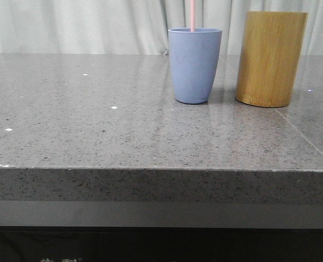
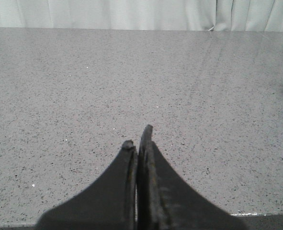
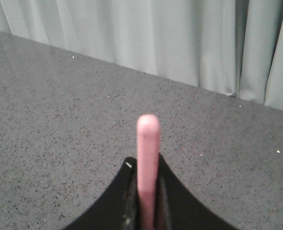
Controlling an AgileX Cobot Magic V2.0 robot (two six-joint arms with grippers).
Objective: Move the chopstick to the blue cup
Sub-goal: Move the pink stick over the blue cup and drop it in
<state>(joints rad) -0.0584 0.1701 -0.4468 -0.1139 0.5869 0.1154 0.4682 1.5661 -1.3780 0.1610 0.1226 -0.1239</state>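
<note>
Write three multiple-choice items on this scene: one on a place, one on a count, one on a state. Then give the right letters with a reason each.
1. Where does the bamboo cylinder stand relative to the blue cup in the front view?
A. right of it
B. left of it
C. inside it

2. How many containers stand on the table?
A. one
B. two
C. four

3. What is the right hand doing?
A. open and empty
B. shut on the chopstick
C. gripping the cup rim

Answers: 1 A, the cylinder stands beside the cup on the right. 2 B, only cup and cylinder stand there. 3 B, the pink stick rises from between its fingers.
</note>
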